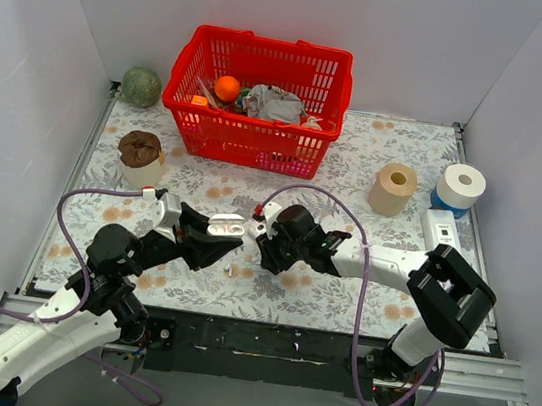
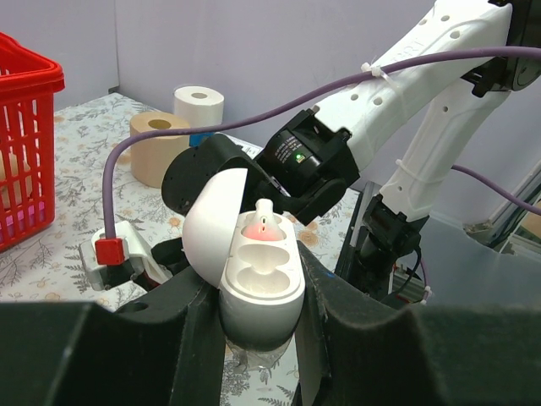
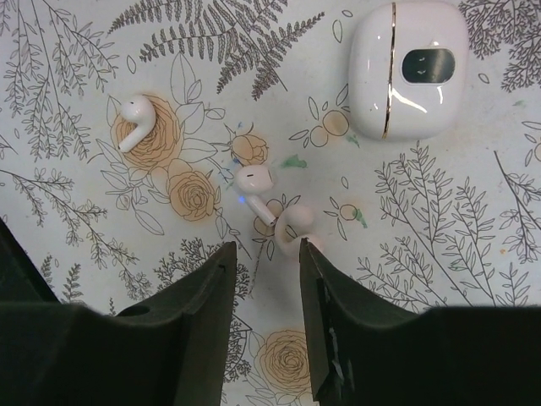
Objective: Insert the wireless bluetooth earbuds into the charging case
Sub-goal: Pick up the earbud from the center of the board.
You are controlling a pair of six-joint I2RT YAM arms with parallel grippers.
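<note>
Here, the opened charging case (image 2: pixel 245 254) is clamped in the left tool (image 2: pixel 260 292), with a seated earbud (image 2: pixel 264 227) apparently resting in one socket. The right tool (image 3: pixel 264 254), jaws parted and empty, is held above the loose wireless bluetooth earbuds (image 3: pixel 254 182) lying on the table (image 3: pixel 439 254). A pick-up is judged the step in hand, calling for a centred pinch on the nearest bud. No legible writing is seen.

Plain white walls (image 1: pixel 279 2), floral-clothed table (image 1: pixel 358 155)
</note>
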